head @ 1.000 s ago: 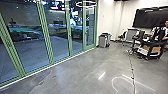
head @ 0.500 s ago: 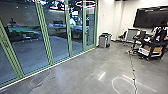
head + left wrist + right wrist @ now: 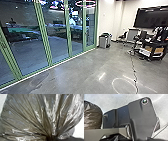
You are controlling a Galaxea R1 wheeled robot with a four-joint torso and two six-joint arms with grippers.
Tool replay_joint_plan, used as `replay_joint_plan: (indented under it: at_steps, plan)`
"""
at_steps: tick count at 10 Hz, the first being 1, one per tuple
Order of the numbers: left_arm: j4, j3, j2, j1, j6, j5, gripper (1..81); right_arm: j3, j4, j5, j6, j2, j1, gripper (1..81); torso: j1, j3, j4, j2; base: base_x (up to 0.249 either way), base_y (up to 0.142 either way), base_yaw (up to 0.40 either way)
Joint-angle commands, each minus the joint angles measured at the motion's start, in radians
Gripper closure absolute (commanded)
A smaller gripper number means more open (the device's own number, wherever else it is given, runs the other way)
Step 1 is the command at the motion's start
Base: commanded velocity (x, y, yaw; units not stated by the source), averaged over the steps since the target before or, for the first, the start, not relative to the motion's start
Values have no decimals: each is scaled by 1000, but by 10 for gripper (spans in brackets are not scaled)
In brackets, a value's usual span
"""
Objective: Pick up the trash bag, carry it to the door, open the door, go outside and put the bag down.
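So the left gripper [image 3: 50,138] is doing the carrying here: it's pinching the trash bag [image 3: 31,117] by its neck, with the pleats fanning out from that one spot. The bag's also showing beside the robot's dark plate [image 3: 141,117], and the two are looking pretty close together. The view's rough, so fair warning, I can't tell whether the right gripper is spread or pressed together. The bit that matters, imo: the glass doors [image 3: 57,37] are running from near left to far right, toward the grey bin [image 3: 105,41], so the loaded left arm is sitting nearer the glass and the right one farther off. Opening up would be wanting a free hand, and the bag could be getting in the way.
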Motion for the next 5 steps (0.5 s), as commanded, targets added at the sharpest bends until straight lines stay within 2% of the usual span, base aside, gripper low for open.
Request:
replay_joint_plan:
  at_steps: [1,5]
  plan:
    - [-1,0,-15,-60,4,78,811,7,-2,-55,-3,-13,41,10,0,0,0,0,116,0,0]
    - [1,0,-15,-60,4,78,811,7,-2,-55,-3,-13,40,10,0,0,0,0,116,0,0]
